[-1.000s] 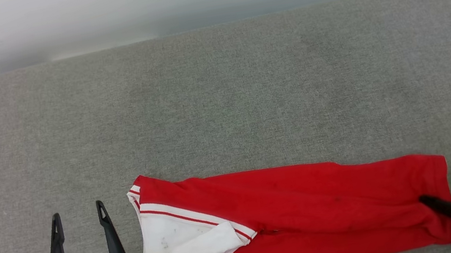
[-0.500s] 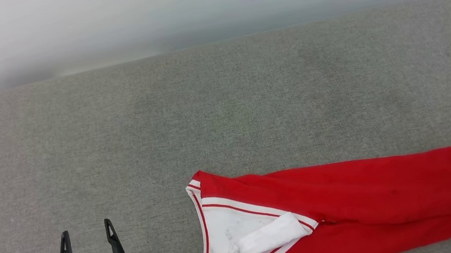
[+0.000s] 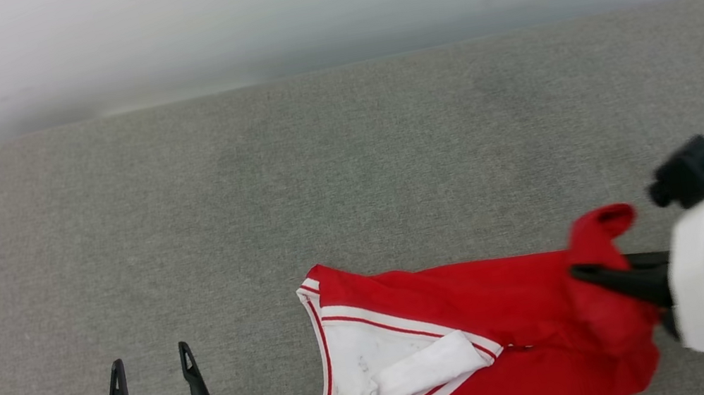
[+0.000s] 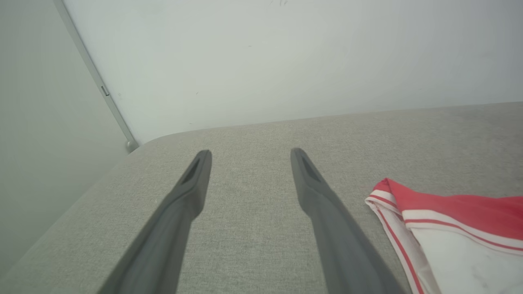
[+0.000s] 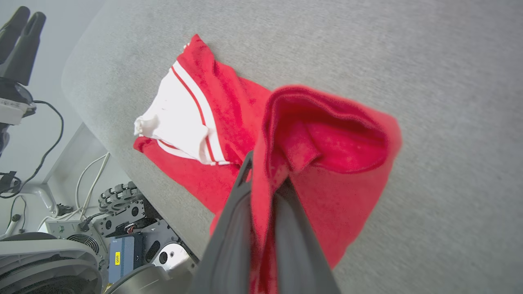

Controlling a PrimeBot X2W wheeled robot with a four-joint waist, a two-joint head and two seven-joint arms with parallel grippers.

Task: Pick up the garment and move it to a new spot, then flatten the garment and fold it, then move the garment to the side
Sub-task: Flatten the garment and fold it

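Garment [image 3: 520, 302] lies left-right, sleeve leftward; right gripper [image 3: 579, 274] jaws clench hem, left gripper [image 3: 149, 363] spread.

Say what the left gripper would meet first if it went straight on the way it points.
Probably the bare grey padded surface, then the white wall beyond; depth is unclear. The left gripper aims left of the garment.

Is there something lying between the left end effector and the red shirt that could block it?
Nothing visible does. Bare grey surface lies between the open left end effector and the white-sleeved end of the shirt. The right end effector is shut on the shirt's other end, lifted off the surface.
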